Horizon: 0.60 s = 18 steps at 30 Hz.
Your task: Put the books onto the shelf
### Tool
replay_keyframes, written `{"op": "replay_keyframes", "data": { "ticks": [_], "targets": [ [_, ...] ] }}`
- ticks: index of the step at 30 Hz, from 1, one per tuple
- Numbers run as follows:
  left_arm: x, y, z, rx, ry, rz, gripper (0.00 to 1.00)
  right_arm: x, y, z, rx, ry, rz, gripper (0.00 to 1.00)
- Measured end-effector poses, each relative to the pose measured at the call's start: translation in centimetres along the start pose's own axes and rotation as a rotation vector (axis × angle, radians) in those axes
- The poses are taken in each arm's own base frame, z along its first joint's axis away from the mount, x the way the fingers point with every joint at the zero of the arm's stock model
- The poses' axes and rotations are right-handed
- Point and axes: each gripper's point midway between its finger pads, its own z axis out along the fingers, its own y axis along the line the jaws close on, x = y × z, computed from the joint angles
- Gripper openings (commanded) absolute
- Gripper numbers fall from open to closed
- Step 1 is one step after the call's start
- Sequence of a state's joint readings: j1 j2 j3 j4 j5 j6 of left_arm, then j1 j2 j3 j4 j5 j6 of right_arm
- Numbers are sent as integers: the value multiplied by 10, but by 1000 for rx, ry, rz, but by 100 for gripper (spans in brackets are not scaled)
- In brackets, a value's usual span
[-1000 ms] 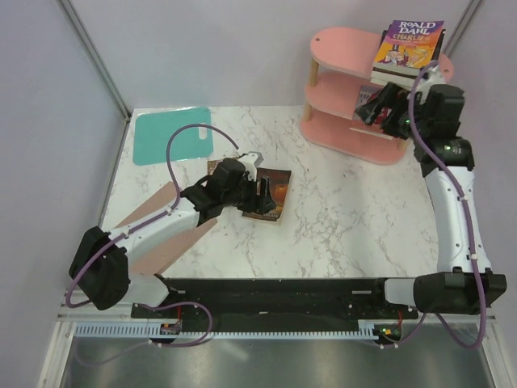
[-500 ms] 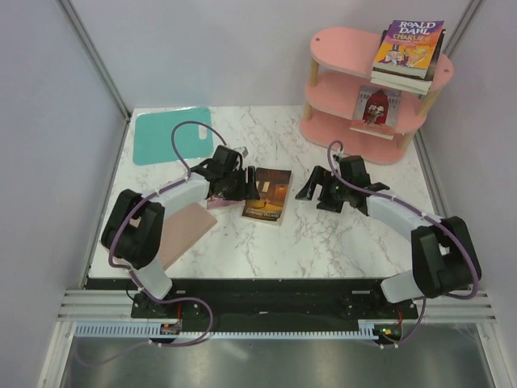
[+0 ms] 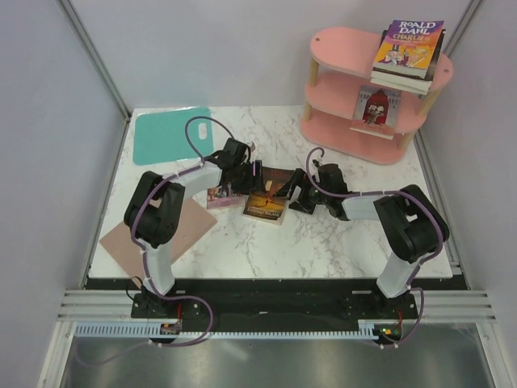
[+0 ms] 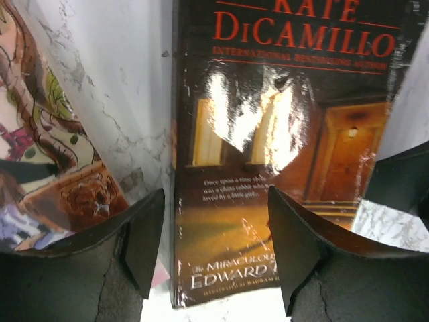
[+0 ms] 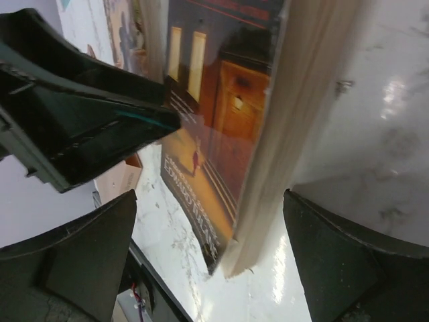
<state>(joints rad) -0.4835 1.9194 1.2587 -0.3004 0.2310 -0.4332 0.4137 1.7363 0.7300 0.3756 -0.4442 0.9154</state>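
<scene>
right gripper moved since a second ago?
Yes. In the top view the right gripper has left the pink shelf and swung down-left to the edge of the brown book.

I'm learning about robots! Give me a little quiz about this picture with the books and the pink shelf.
1. True or false: the brown book is already on the shelf.
2. What lies on the shelf's top board? A) a Roald Dahl book B) a cup C) nothing
3. Fill in: the left gripper and right gripper are both ____.
Key: 1 false, it lies on the table. 2 A. 3 open.
</scene>
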Motion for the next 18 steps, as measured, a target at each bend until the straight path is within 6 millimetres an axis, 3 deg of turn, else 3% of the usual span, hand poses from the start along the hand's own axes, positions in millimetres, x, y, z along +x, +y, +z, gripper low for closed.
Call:
{"op": "replay_keyframes", "data": {
  "ticks": [5, 7, 11, 13, 18],
  "targets": [
    [-7, 7, 10, -29, 0, -2, 70, 2, 13, 17, -52, 1, 1, 97],
    [-9, 9, 10, -31, 0, -4, 68, 1, 14, 17, -56, -7, 10, 90],
    [-10, 8, 13, -2, 13, 8, 55, 0, 10, 18, -52, -27, 27, 82],
    [-11, 8, 13, 23, 14, 12, 52, 0, 8, 18, -49, -38, 35, 79],
    [-7, 4, 13, 118, -9, 15, 49, -1, 3, 18, -36, -50, 45, 61]
  ]
}}
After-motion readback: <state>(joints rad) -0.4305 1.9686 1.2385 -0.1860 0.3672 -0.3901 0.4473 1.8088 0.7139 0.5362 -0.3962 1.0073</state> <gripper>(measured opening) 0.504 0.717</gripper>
